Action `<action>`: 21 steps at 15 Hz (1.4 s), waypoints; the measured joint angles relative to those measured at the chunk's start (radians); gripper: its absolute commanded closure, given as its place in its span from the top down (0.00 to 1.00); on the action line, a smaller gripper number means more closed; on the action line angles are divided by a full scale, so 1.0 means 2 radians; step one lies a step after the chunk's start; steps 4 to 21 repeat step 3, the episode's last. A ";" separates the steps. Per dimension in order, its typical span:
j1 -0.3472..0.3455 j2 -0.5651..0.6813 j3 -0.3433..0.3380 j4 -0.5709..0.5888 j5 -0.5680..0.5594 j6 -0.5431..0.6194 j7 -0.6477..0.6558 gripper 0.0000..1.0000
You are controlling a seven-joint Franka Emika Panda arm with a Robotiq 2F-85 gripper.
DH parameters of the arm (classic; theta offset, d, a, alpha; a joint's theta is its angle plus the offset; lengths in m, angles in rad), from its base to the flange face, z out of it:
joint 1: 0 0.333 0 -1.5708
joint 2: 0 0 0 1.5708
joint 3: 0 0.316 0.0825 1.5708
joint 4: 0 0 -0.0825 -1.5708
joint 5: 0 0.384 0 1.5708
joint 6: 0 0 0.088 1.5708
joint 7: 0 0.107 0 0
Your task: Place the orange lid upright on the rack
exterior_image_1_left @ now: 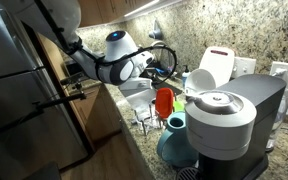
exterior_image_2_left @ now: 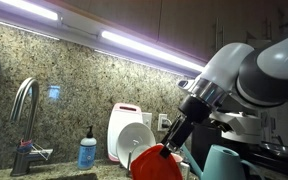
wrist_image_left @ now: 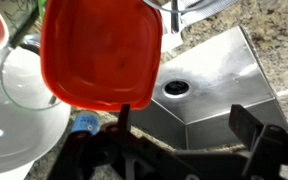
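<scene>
The orange lid [wrist_image_left: 99, 50] is a flat orange-red rounded rectangle that fills the upper left of the wrist view. It stands on edge among the dishes in an exterior view [exterior_image_1_left: 164, 102] and shows low in an exterior view [exterior_image_2_left: 152, 162]. My gripper [wrist_image_left: 189, 125] is open, with its fingers wide apart. The left finger sits right at the lid's lower edge, and nothing is between the fingers. The gripper is just above the lid in both exterior views [exterior_image_1_left: 163, 72] [exterior_image_2_left: 171, 142]. The rack [exterior_image_1_left: 147, 120] shows only as thin wires under the lid. I cannot tell whether the lid rests in it.
A steel sink [wrist_image_left: 209, 95] lies under the gripper, with a faucet [exterior_image_2_left: 24, 105] behind. White bowls [wrist_image_left: 14, 130] and a green cup [exterior_image_1_left: 179, 103] crowd the lid. A big grey appliance [exterior_image_1_left: 224, 120] stands close by, with a white cutting board [exterior_image_1_left: 217, 68] against the granite wall.
</scene>
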 measured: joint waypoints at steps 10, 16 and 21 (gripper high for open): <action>-0.066 0.006 0.099 -0.011 0.056 0.020 -0.071 1.00; -0.066 0.006 0.099 -0.011 0.056 0.020 -0.071 1.00; -0.066 0.006 0.099 -0.011 0.056 0.020 -0.071 1.00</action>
